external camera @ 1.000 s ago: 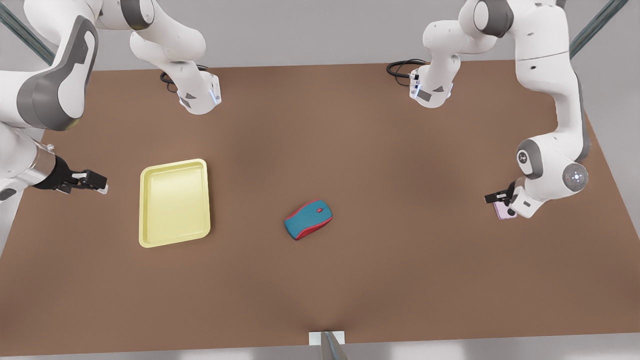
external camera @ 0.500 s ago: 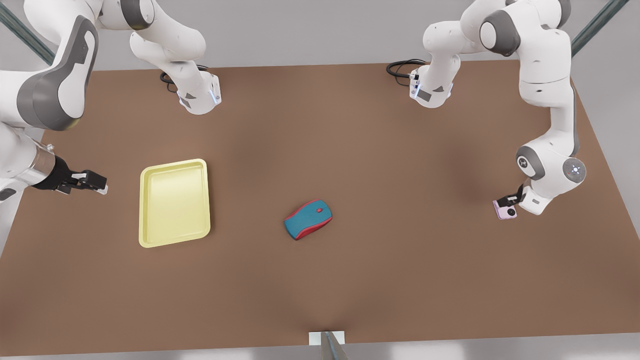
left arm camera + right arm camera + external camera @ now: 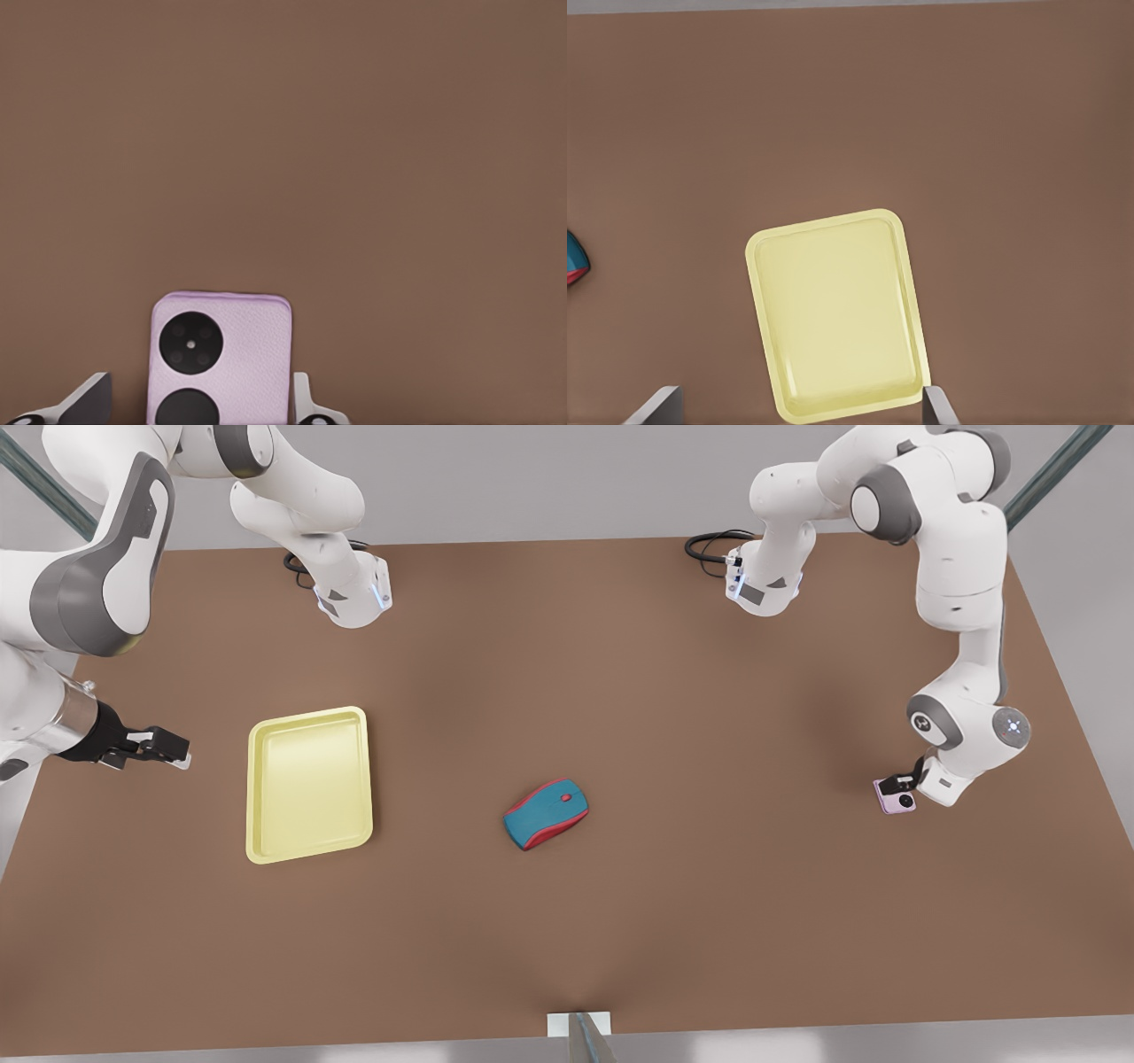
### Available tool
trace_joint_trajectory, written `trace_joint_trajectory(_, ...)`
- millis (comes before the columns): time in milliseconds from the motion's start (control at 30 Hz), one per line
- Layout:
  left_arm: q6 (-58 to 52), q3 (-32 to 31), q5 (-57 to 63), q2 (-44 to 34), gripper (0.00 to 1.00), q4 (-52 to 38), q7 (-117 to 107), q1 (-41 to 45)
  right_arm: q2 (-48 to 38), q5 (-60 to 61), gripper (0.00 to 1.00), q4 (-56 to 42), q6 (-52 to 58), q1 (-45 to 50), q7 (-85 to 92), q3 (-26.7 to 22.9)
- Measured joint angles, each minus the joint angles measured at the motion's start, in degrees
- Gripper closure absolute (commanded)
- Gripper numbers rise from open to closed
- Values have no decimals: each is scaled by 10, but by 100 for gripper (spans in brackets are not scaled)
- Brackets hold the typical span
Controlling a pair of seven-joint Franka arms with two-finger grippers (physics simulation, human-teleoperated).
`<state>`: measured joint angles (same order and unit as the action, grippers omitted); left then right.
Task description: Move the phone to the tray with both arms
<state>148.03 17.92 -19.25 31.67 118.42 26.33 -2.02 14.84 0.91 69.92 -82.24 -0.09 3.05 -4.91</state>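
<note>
**A:** Two arms, one phone (image 3: pixel 895 800), one tray (image 3: pixel 308 784), one mouse (image 3: pixel 547 814), all on the brown table (image 3: pixel 620 691). That's the whole inventory, right?

**B:** Yep. The phone's lying flat on the table out toward the front view's right edge, pale pink, two black camera circles facing up. The left claw (image 3: pixel 905 786) is down right over it. In the left wrist view the phone (image 3: pixel 221 359) sits between the two fingertips (image 3: pixel 89 400): one has a clear gap to the phone's edge, the other is just beside it. So spread around it, not pinching it as far as I can see.

**A:** And the other one?

**B:** The right claw (image 3: pixel 164 748) hangs at the front view's left, just beside the yellow tray and apart from it, fingers spread with nothing between them. That arm waits. Its wrist view looks down on the tray (image 3: pixel 837 314), with a sliver of the teal-and-red mouse (image 3: pixel 574 258) at the edge.

**A:** Mouse is where exactly?

**B:** Mid-table, between tray and phone, well apart from both.
</note>
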Motion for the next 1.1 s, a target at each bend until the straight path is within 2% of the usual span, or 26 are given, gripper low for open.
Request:
trace_joint_trajectory(267,16,-3,-8,16,0,-1,28,0,0,0,0,0,0,-1,0,0)
trace_joint_trajectory(367,19,-4,-8,17,13,-1,36,0,0,-1,0,0,0,-1,0,0)
trace_joint_trajectory(700,23,-4,-8,18,19,-1,54,0,0,-1,0,-1,0,0,0,0)
trace_joint_trajectory(1100,18,-7,-7,15,19,-13,63,5,0,-1,0,-1,-1,0,0,0)
